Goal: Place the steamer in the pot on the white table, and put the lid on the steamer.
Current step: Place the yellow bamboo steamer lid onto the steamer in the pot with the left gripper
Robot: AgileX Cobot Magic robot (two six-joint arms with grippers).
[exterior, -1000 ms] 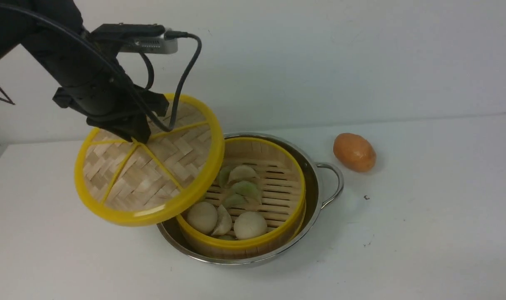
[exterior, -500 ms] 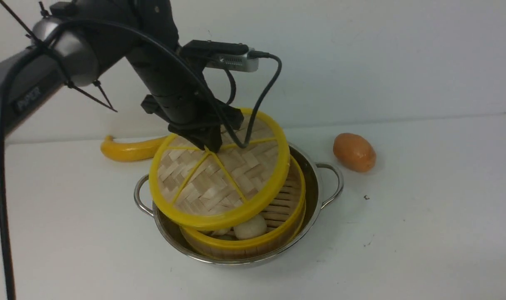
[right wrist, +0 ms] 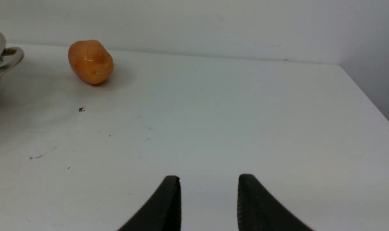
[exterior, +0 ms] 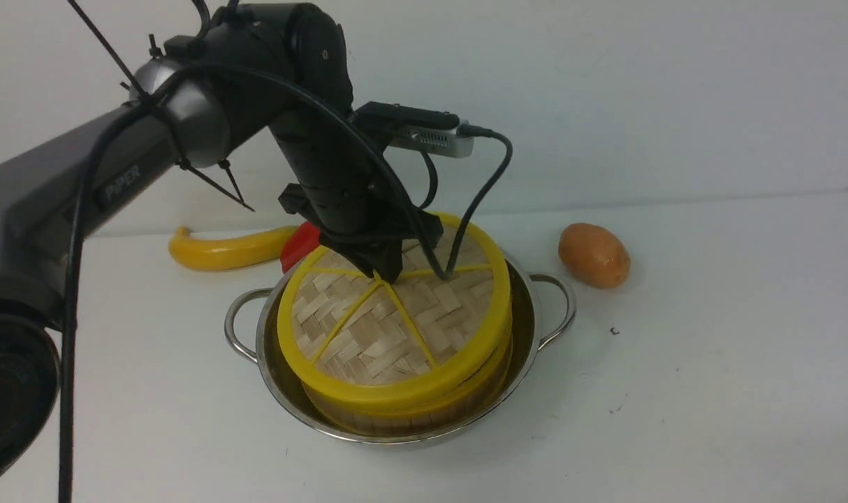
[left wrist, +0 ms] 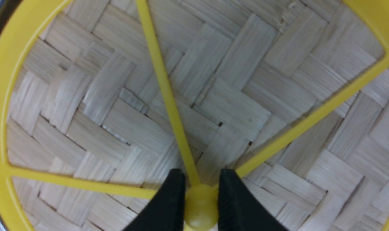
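**Lid gripped by its knob, on top of the steamer**

The left gripper has its two black fingers clamped on the small yellow knob at the lid's centre. The lid covers the steamer, and on the near side its yellow rim lies just above the steamer's yellow rim. Whether it sits fully flat I cannot tell. The steamer stands inside the steel pot, and the pot stands on the white table. Behind the pot to the left lie a banana and a partly hidden red thing. To the pot's right, apart from it, lies a potato. The right gripper, seen only in its own wrist view, is over bare table with its jaws apart and nothing between them.
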